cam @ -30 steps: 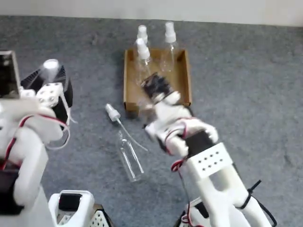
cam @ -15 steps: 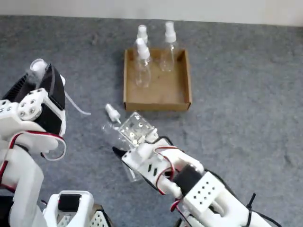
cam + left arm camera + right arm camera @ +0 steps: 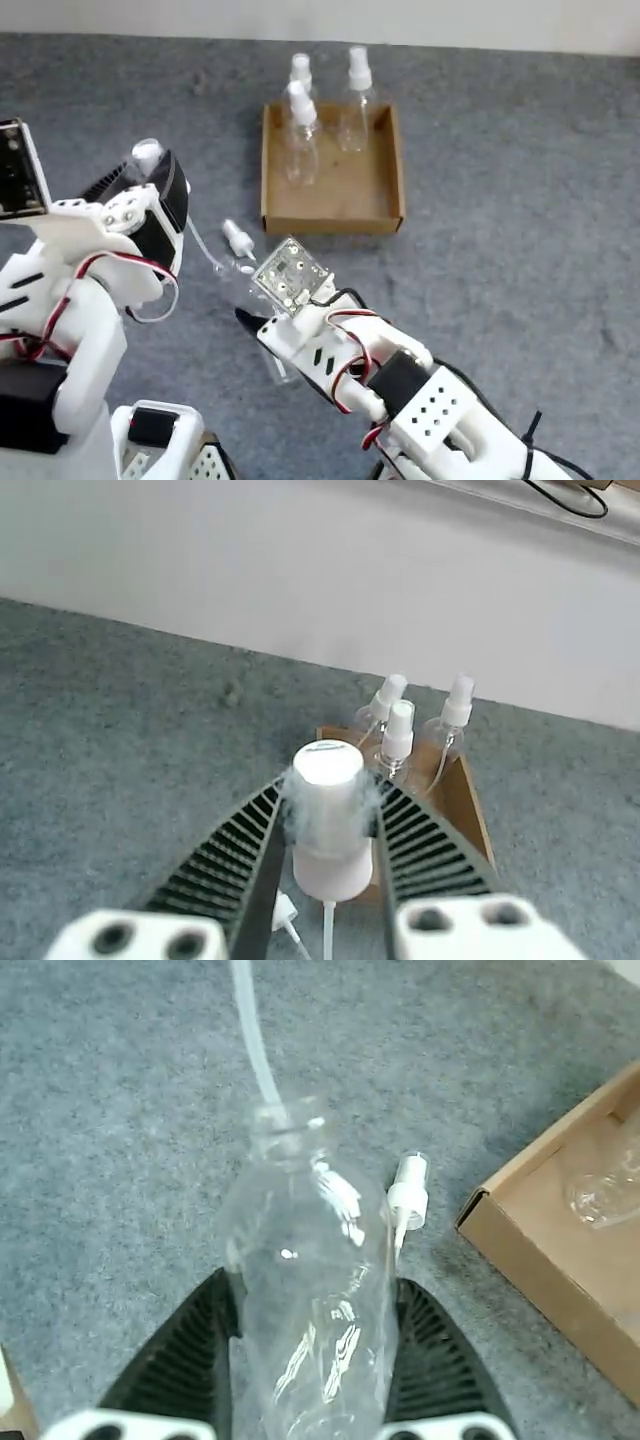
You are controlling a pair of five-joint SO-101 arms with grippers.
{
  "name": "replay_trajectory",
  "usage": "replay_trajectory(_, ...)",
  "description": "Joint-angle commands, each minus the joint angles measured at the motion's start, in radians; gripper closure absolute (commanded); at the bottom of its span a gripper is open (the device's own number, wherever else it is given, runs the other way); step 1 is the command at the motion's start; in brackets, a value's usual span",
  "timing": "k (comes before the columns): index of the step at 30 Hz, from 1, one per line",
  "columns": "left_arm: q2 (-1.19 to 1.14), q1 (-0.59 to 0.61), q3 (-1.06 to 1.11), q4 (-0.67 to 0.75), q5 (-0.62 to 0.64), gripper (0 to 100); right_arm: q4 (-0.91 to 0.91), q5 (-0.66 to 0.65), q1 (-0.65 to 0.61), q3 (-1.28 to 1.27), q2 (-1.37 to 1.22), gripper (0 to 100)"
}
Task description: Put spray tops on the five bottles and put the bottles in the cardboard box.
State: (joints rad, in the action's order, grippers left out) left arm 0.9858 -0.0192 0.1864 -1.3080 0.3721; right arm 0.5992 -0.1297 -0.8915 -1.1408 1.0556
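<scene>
Left gripper [image 3: 330, 785] is pinching the white plastic spray top [image 3: 327, 825]; right gripper [image 3: 312, 1285] is clasping the clear plastic bottle [image 3: 310, 1230] near the table [image 3: 520, 200] middle (brown cardboard box [image 3: 270, 170] beyond). The thin dip tube [image 3: 255, 1040] is sitting at the mouth: lowering plumb is advisable.

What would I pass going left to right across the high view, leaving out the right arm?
held spray top in the left end effector → loose spray top lying on the table → cardboard box

Glossy plastic bottle [image 3: 310, 1260], matt cardboard box [image 3: 345, 195]
</scene>
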Motion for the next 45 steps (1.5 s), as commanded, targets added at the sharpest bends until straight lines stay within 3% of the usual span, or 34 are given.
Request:
replay_trajectory(1, -0.001, -0.022, 0.047, 0.026, 0.006, 100, -0.03, 0.011, -0.005, 0.01, 0.025, 99.5)
replay_trajectory(6, 0.001, -0.022, 0.185, 0.083, 0.006, 100, -0.027, 0.003, -0.007, 0.012, 0.027, 99.5)
replay_trajectory(12, 0.03, -0.117, 0.308, 0.083, 0.0, 100, -0.093, 0.012, -0.005, 0.012, 0.027, 99.5)
replay_trajectory(17, 0.153, -0.139, 0.446, 0.118, -0.061, 100, -0.194, 0.141, -0.004, 0.01, 0.027, 99.5)
replay_trajectory(24, 0.237, -0.14, 0.621, 0.201, -0.1, 99, -0.26, 0.149, -0.004, 0.01, 0.027, 99.5)
replay_trajectory(41, 0.243, -0.159, 0.699, 0.224, -0.1, 99, -0.262, 0.144, 0.05, 0.099, 0.021, 99.4)
replay_trajectory(45, 0.245, -0.202, 0.72, 0.236, -0.101, 99, -0.26, 0.144, 0.05, 0.102, 0.024, 94.1)
